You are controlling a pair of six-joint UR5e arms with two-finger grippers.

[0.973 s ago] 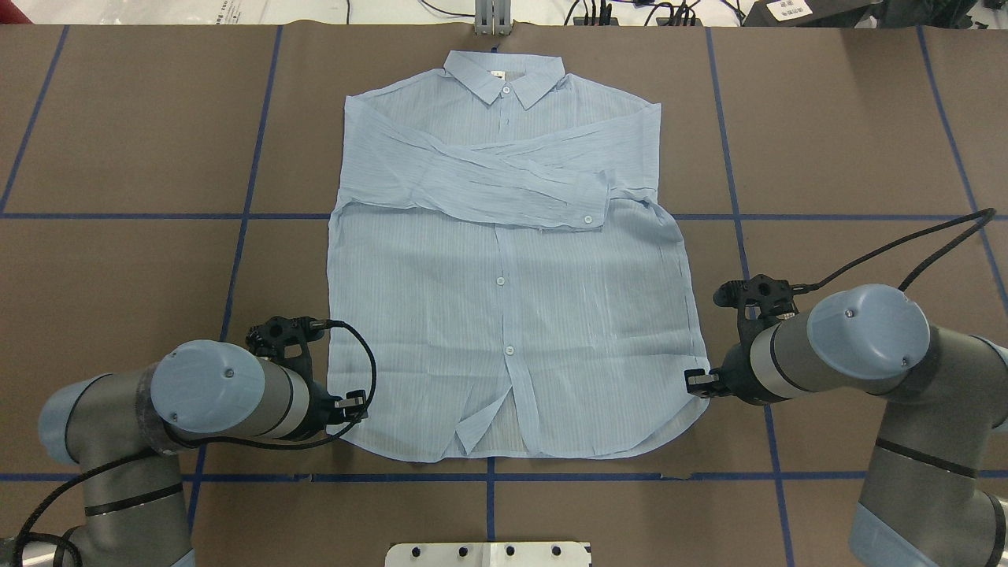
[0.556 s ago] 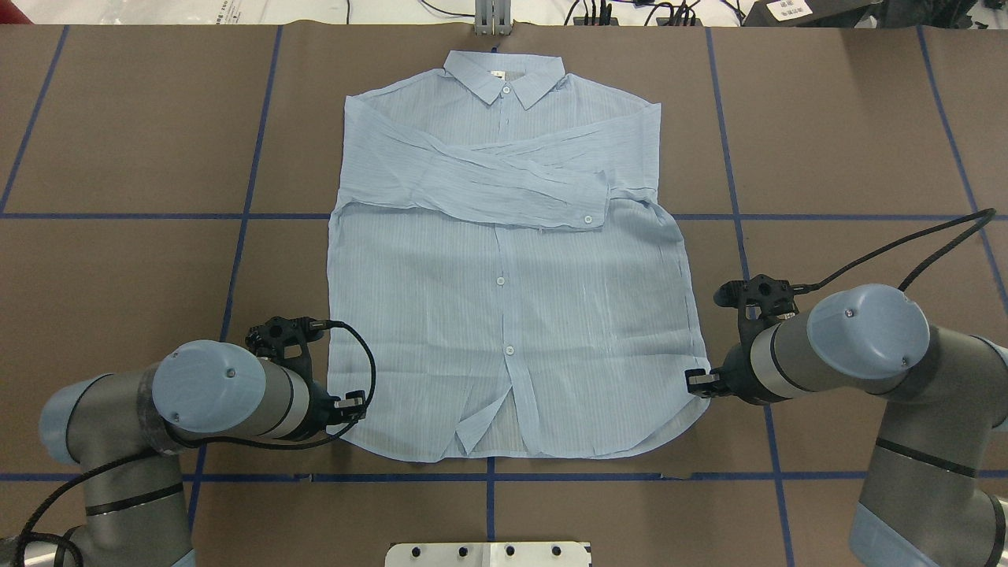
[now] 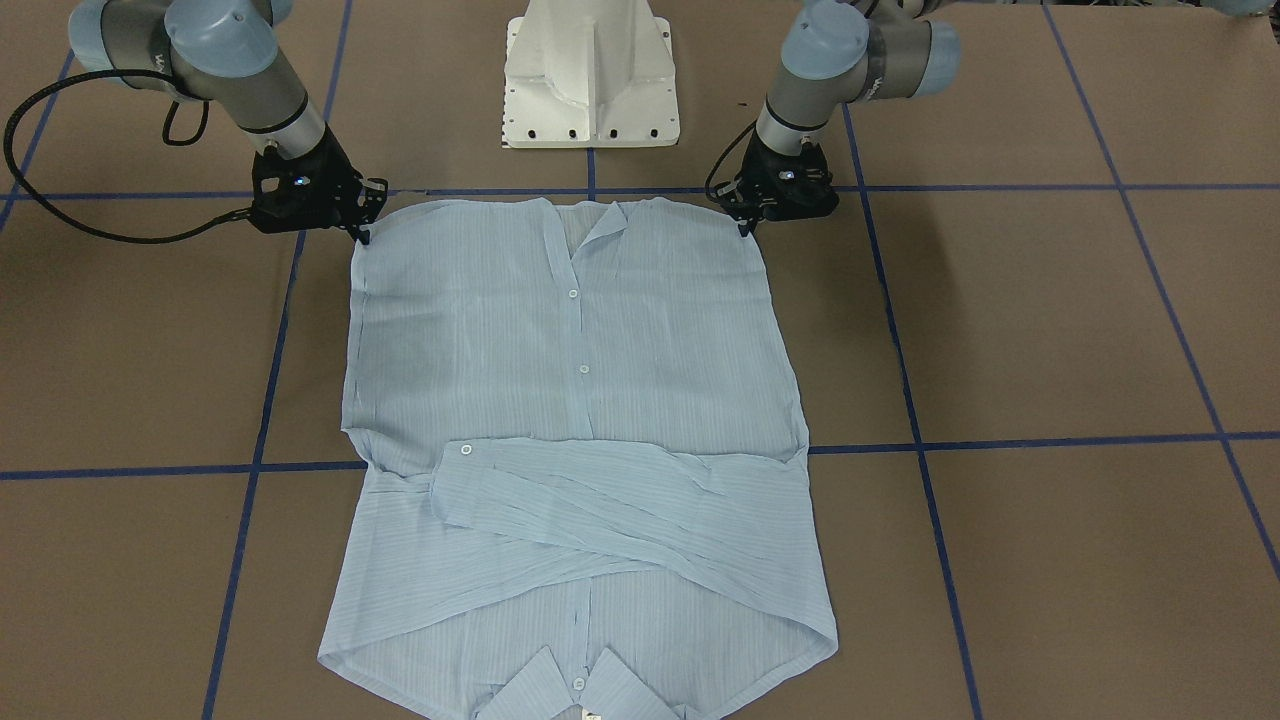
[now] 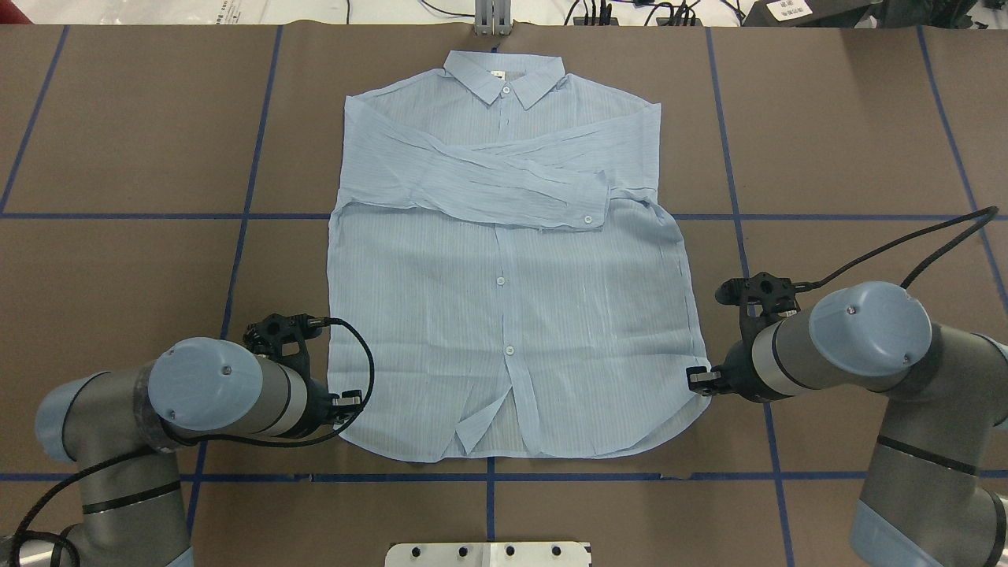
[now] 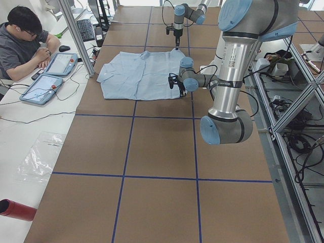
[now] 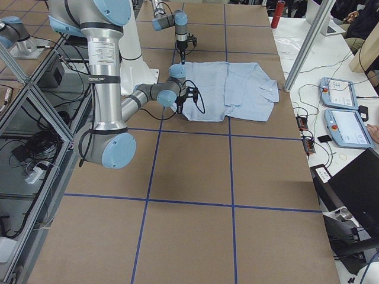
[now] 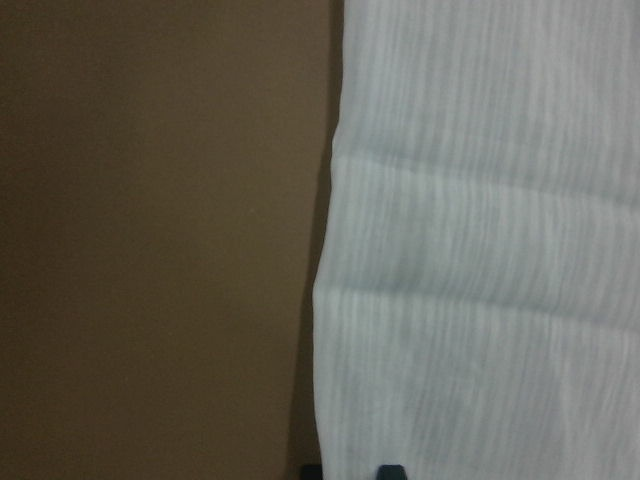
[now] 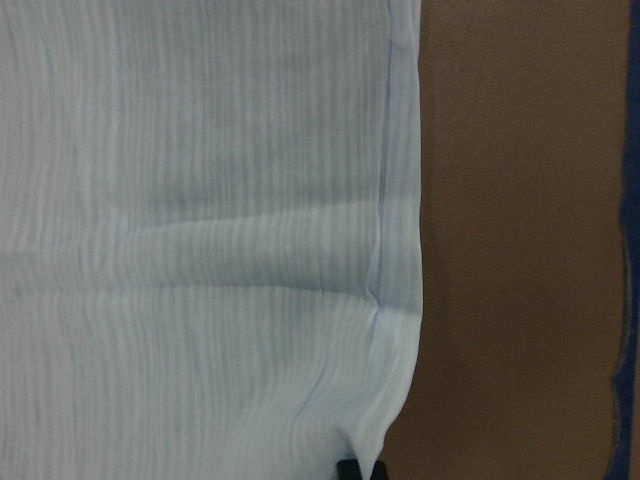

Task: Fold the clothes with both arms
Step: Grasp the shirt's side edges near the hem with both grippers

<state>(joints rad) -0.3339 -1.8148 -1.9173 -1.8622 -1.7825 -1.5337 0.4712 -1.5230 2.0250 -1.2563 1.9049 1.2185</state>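
Shirt (image 4: 504, 315) flat between left end effector (image 4: 350, 403) and right end effector (image 4: 694, 379) at corners of its hem (image 4: 551, 453), clamped or not unclear; next, probably lifting it toward collar (image 4: 504, 75).

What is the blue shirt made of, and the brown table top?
The shirt looks like thin woven cloth, maybe cotton: matte, finely striped, softly wrinkled. The table cover looks like dull brown paper or card, taped with blue lines; I can't be sure.
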